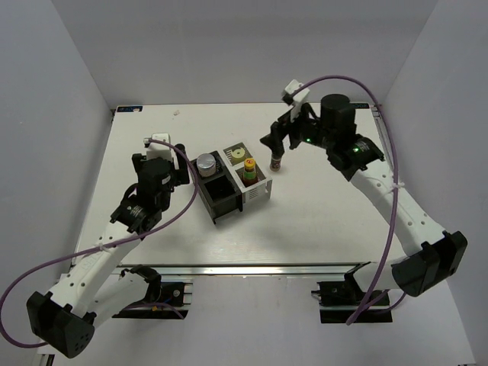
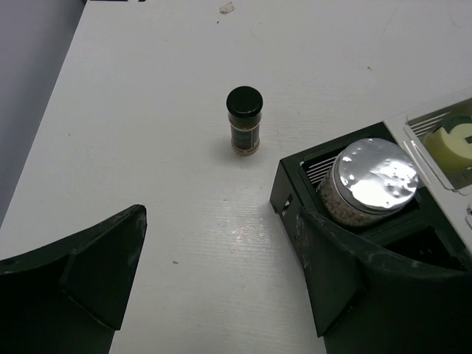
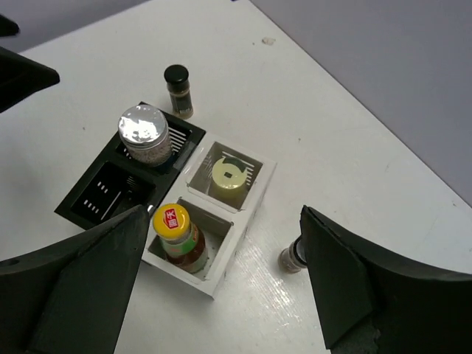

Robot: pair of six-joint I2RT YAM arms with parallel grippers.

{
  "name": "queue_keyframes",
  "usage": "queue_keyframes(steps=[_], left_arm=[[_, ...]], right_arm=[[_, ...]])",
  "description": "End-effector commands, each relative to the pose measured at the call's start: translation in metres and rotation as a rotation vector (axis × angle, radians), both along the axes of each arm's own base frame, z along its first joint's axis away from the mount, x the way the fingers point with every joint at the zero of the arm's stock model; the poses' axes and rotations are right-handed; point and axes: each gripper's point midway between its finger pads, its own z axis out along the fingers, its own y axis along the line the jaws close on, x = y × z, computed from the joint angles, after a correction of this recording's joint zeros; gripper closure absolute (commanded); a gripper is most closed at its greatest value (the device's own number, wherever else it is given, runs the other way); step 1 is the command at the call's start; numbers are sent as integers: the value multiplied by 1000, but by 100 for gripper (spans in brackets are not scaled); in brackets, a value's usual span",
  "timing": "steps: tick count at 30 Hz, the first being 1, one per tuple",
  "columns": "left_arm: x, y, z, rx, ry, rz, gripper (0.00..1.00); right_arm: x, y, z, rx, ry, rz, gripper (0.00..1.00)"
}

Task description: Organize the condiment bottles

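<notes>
The right gripper (image 3: pixel 221 221) is hanging with its fingers spread wide, pinching nothing. A spice jar (image 3: pixel 290 258) is standing on the table (image 3: pixel 332 133) well below its right finger. They are not touching. The rack (image 1: pixel 256 195) is sitting ahead of the gripper, holding the sauce bottle (image 3: pixel 175 228), the cream bottle (image 3: pixel 228 177) and the silver jar (image 3: pixel 144 133). One black slot (image 3: pixel 110 195) is sitting empty.

The left gripper (image 2: pixel 217 221) is spread wide too, holding nothing. The other spice jar (image 2: pixel 244 122) is standing alone on the table ahead of it, well apart from its fingers. The rack's black corner is sitting just beside its right finger.

Here is what I think could go wrong. The right finger is well above its jar, but a sideways swing lower down could be tipping it over. The left gripper could be bumping the rack while reaching forward, shaking the bottles inside. Also, two jars are needing places and I am seeing only one empty slot.

The right finger is hiding part of its jar. From above, I am not finding the other jar, and the left arm seems to be covering it. The labels are too small to read.
</notes>
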Motion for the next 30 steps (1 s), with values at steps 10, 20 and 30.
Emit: queue_keyframes(steps=[10, 20, 30], left_arm=[[74, 13, -7, -181, 187, 15, 32], [128, 10, -57, -164, 468, 46, 8], [156, 7, -94, -158, 553, 52, 14]], right_arm=[[-61, -49, -37, 90, 132, 298, 26], [-72, -59, -58, 120, 168, 281, 26], [-75, -60, -64, 121, 176, 289, 26]])
